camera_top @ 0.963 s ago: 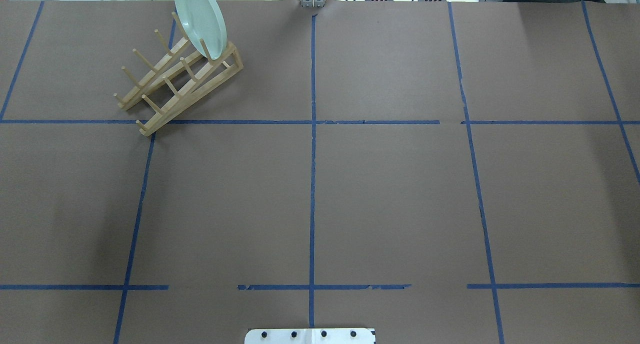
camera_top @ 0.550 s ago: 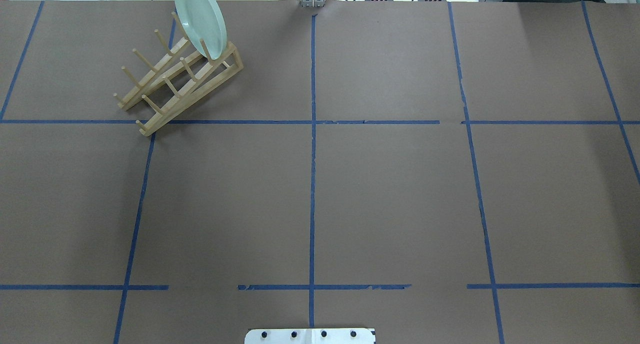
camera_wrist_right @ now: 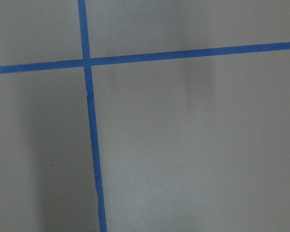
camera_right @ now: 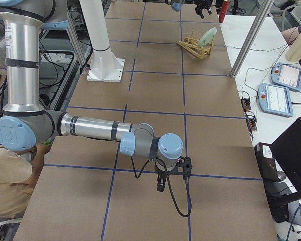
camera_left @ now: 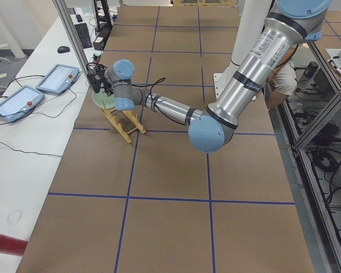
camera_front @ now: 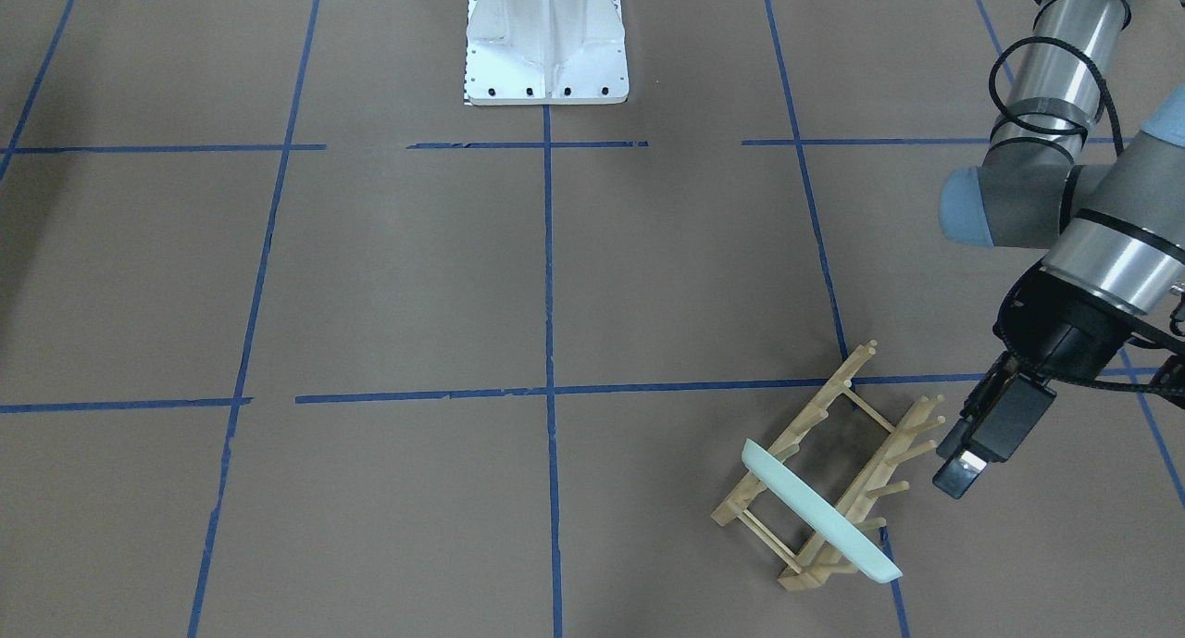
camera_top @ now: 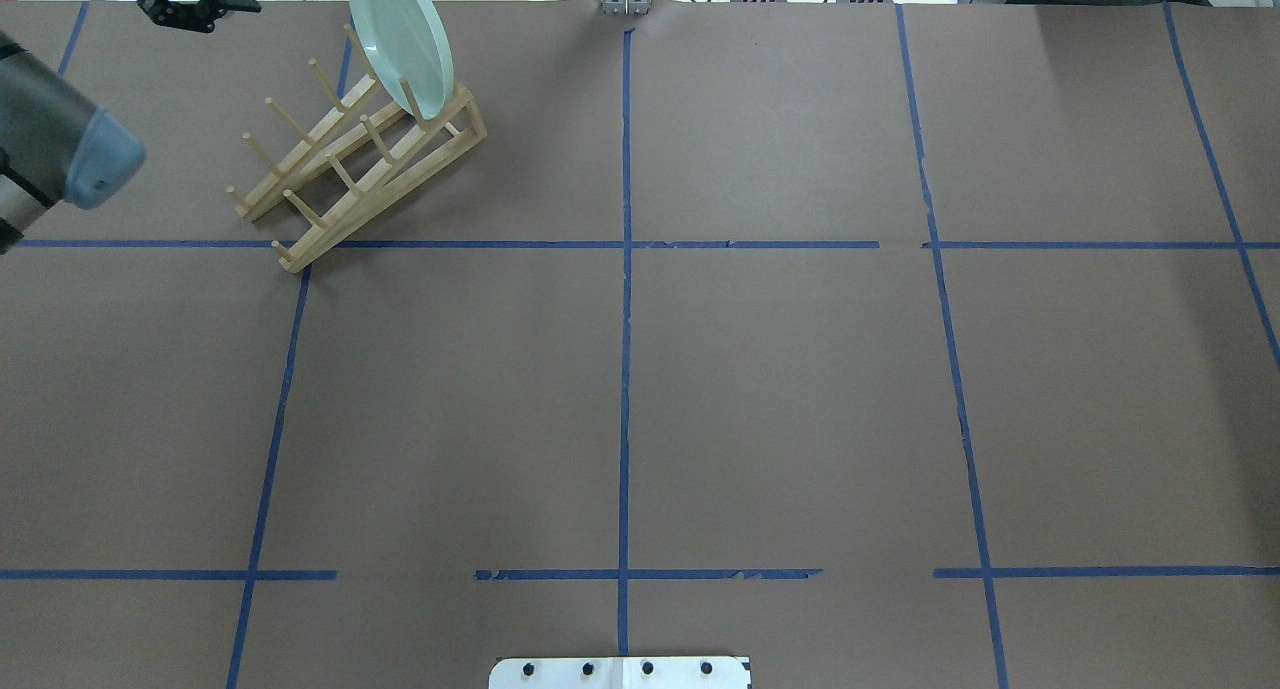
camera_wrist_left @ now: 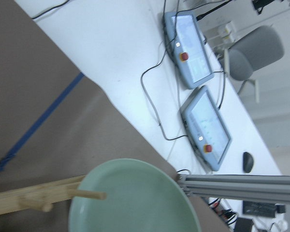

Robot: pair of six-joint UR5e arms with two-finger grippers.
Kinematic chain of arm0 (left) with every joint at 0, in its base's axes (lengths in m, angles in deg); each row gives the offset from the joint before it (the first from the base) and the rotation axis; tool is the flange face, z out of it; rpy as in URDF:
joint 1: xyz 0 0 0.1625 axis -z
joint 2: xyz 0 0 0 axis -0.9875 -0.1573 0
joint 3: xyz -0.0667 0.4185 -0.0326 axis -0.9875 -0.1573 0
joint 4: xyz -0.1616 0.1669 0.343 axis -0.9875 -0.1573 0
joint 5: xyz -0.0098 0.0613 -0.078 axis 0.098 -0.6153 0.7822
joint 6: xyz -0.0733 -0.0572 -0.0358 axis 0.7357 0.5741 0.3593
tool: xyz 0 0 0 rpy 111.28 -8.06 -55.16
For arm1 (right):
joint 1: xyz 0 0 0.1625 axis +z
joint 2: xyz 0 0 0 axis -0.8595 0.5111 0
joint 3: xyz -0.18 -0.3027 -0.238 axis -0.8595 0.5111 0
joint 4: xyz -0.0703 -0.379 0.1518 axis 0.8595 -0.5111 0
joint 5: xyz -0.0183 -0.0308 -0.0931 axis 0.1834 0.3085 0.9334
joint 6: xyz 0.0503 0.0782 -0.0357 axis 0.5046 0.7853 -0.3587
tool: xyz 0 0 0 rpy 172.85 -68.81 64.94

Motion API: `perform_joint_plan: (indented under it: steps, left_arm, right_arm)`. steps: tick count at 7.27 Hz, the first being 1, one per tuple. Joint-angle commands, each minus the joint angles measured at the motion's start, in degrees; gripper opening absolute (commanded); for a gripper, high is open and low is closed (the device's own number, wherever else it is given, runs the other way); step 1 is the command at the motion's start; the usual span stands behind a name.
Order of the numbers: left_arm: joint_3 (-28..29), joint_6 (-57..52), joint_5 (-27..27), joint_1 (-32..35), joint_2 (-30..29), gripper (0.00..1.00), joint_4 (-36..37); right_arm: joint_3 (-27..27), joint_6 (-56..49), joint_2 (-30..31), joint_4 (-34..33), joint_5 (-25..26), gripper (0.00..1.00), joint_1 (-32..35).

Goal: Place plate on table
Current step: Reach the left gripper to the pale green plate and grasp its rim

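1. Plate (camera_top: pixel 400 44): stands on edge, tilted, in the end slot of the wooden rack (camera_top: pixel 360 169), upper left of the overhead view and lower right of the front-facing view. It rests in the rack, not flat on the table (camera_top: pixel 780 389). In the left wrist view its pale green face fills the bottom of the frame, with one rack peg lying across it.

2. Rack: sits on the table at an angle to the blue tape lines (camera_top: pixel 625 369), its near end crossing one.

3. Left gripper (camera_top: pixel 195 9): top left corner of the overhead view, to the left of the plate and apart from it. Its jaws stand open.

4. Right gripper (camera_right: pixel 160 183): lower middle of the right-side view, low over a tape crossing, well apart from the rack. Its jaws are open.

5. Two teach pendants (camera_wrist_left: pixel 193 48) lie on the white bench beyond the table edge.
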Motion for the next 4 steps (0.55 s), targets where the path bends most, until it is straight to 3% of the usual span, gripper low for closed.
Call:
perform_joint_plan:
  steps: [1, 2, 4]
  left_arm:
    - [6.98, 0.41, -1.56, -2.59, -4.99, 0.96, -1.52]
    - [7.52, 0.33, -1.56, -3.38, -5.18, 0.94, -1.44]
    - [10.24, 0.32, -1.73, -3.74, -7.89, 0.81, -1.52]
  right_arm:
    - [-0.01, 0.0, 0.0, 0.0, 0.0, 1.0, 0.0]
    - [-0.01, 0.0, 0.0, 0.0, 0.0, 1.0, 0.0]
    - [-0.01, 0.0, 0.0, 0.0, 0.0, 1.0, 0.0]
